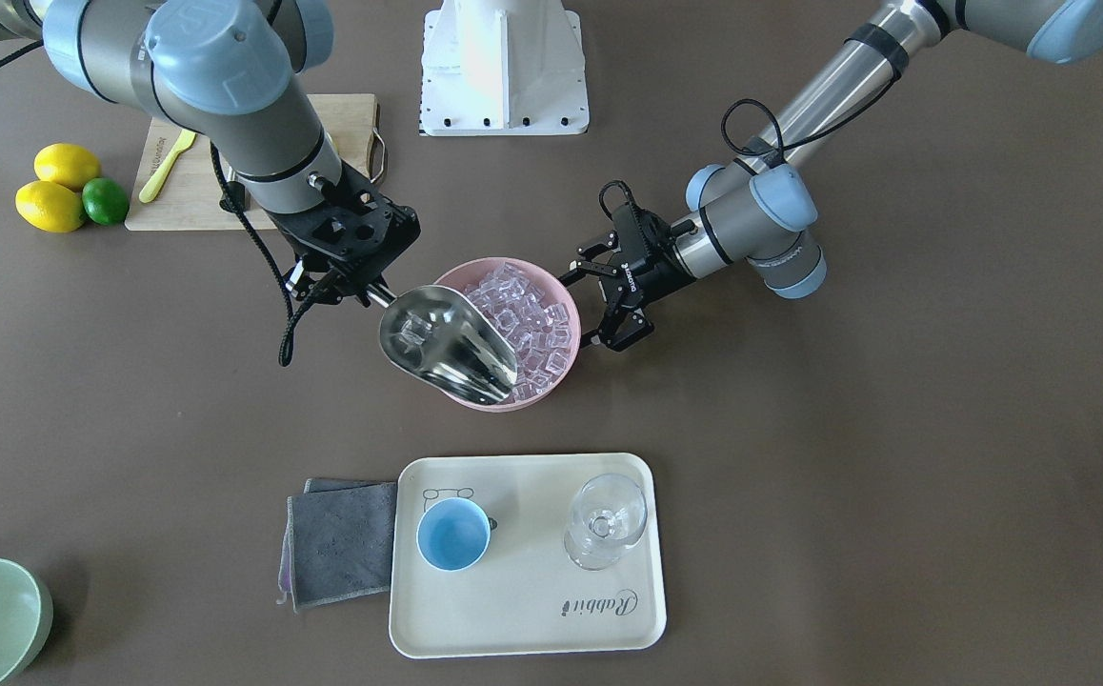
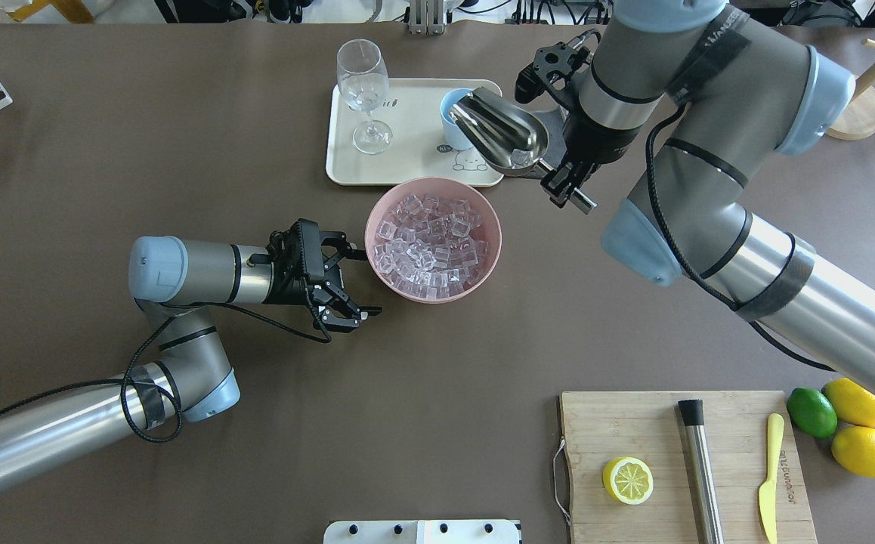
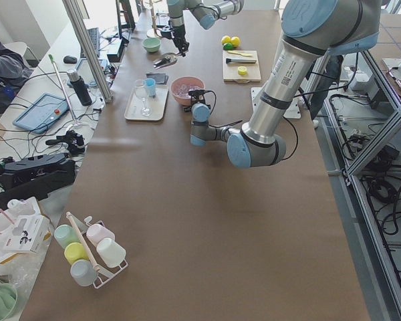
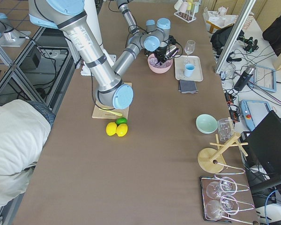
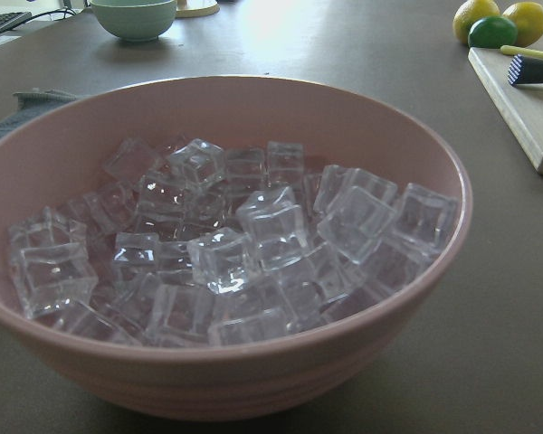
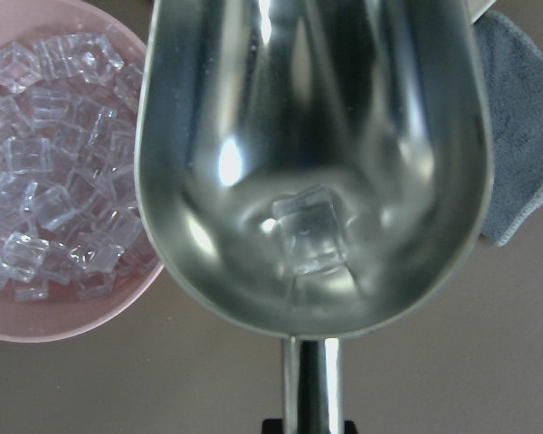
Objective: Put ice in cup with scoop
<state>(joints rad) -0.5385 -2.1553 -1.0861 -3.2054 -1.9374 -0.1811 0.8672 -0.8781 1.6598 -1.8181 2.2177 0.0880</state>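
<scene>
Right gripper [image 2: 562, 180]: clamps tight on scoop [image 2: 502, 132] handle, carries one ice [image 6: 309, 231] cube just ahead; cup [image 1: 453, 534] farther ahead, below. Risks spilling cube early if tipped short of cup. Left gripper [image 2: 362, 281]: gapes, holds nothing.

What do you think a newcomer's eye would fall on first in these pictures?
Probably the shiny scoop, held aloft by the right gripper with a single ice cube in it. Next comes the pink bowl heaped with ice, with the open left gripper beside it.
</scene>
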